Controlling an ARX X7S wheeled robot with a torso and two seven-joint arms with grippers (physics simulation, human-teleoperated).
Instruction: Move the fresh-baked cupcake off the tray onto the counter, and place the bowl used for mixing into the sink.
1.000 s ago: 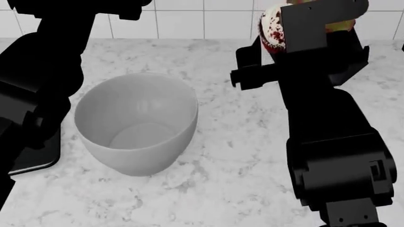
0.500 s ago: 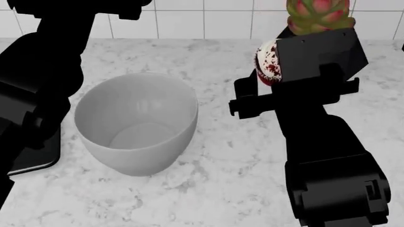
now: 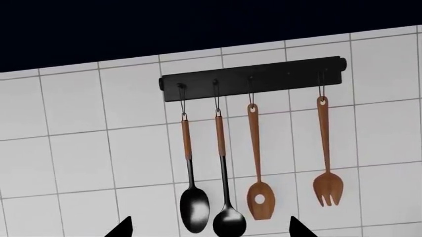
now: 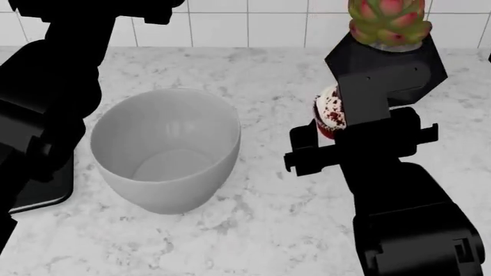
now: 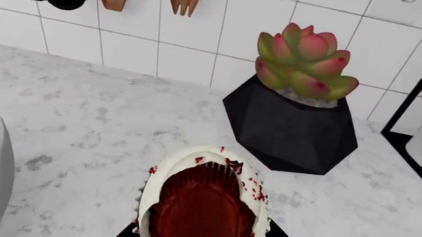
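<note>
The cupcake point(image 4: 330, 112) hangs over the marble counter point(image 4: 268, 195), right of the bowl, held by my right gripper point(image 5: 201, 232), which is shut on it. In the right wrist view the cupcake point(image 5: 201, 197) shows its red liner ringed by white frosting; whether it touches the counter I cannot tell. The white-grey bowl point(image 4: 165, 149) stands upright and empty at centre left. A black corner of the tray point(image 4: 46, 192) peeks out behind my left arm. My left gripper point(image 3: 209, 229) is open, raised and facing the tiled wall. The sink is out of view.
A succulent point(image 4: 387, 20) in a black faceted pot point(image 5: 290, 128) stands at the back of the counter, just beyond the cupcake. A black rail point(image 3: 250, 79) with several hanging utensils is on the white tiled wall. My left arm point(image 4: 46, 98) covers the left side.
My right gripper has come down with the cupcake, from in front of the succulent to a spot lower over the counter. The bowl and left arm have not moved.
</note>
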